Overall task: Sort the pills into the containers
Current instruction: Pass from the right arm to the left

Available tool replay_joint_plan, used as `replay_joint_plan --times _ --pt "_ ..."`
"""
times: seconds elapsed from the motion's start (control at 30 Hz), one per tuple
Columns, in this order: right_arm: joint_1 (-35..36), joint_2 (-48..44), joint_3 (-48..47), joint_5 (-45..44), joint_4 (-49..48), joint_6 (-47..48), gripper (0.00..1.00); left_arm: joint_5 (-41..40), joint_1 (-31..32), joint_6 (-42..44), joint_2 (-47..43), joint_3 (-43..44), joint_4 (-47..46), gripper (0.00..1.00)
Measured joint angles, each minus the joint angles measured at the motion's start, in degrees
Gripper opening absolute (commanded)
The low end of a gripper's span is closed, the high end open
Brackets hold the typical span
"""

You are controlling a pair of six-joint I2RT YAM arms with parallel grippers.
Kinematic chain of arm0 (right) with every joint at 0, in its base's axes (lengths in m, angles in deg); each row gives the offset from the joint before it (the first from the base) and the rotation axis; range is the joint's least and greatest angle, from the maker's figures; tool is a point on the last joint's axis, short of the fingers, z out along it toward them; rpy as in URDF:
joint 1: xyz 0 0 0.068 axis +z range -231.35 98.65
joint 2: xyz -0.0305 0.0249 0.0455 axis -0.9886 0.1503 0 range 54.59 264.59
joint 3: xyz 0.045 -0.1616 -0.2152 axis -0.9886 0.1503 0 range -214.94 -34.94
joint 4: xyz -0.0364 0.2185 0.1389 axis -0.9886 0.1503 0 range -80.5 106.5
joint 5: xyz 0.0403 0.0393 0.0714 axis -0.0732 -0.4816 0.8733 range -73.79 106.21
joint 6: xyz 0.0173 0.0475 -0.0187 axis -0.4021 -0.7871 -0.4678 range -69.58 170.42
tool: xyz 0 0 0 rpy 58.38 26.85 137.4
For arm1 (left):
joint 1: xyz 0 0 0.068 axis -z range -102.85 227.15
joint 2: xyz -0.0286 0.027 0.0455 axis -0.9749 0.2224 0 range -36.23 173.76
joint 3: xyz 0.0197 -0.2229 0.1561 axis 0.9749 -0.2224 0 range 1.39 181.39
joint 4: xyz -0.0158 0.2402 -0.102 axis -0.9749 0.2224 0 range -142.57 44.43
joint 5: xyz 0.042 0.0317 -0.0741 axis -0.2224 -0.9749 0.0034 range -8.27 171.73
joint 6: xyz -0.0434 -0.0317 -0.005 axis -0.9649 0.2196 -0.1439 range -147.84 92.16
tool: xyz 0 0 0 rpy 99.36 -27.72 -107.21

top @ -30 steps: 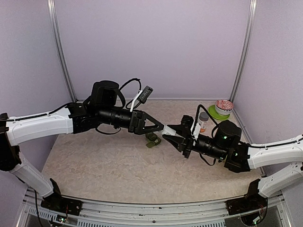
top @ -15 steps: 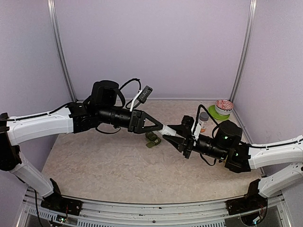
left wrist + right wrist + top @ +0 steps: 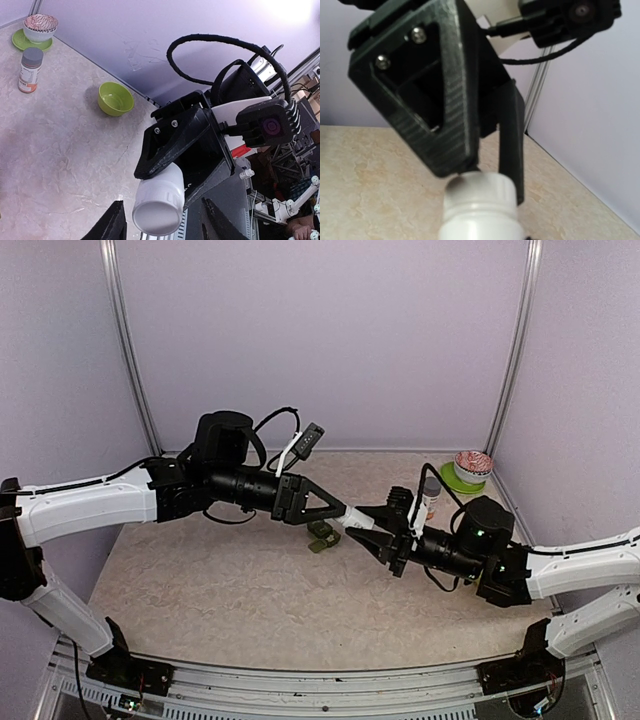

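Observation:
My right gripper (image 3: 364, 526) is shut on a white pill bottle (image 3: 354, 519) and holds it in the air over the middle of the table, cap pointing left. In the left wrist view its black fingers (image 3: 165, 150) clamp the bottle's body (image 3: 167, 187). My left gripper (image 3: 343, 512) meets it from the left. The left fingertips (image 3: 112, 222) stand on either side of the cap (image 3: 156, 215) with a gap on both sides, so this gripper is open. The right wrist view shows the left gripper (image 3: 492, 182) straddling the cap (image 3: 479, 192). No pills are in view.
A lime green bowl (image 3: 115, 98) sits by the right wall. At the back right stand an orange-labelled bottle with a grey cap (image 3: 430, 497) and a green saucer (image 3: 455, 480) carrying a white bowl with a red pattern inside. A small dark green object (image 3: 322, 535) lies under the grippers.
The right gripper has edged the bottle slightly sideways. Both arms otherwise hold their places.

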Motion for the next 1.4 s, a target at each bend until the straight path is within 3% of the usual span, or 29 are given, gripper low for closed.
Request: replay_joint_plan --times 0.4,0.97,1.4 --pt "0.0 -0.92 0.57 1.14 -1.16 -0.44 0.26 0.07 -0.17 0.0 0.52 -0.02 -0.2 0.5" --pt "0.0 -0.59 0.57 0.96 -1.09 -2.16 0.26 1.2 0.26 2.49 0.61 -0.02 -0.7 0.12" --pt "0.0 -0.59 0.57 2.8 -0.66 -9.14 0.3 2.93 0.28 8.15 0.35 -0.48 -0.37 0.11"
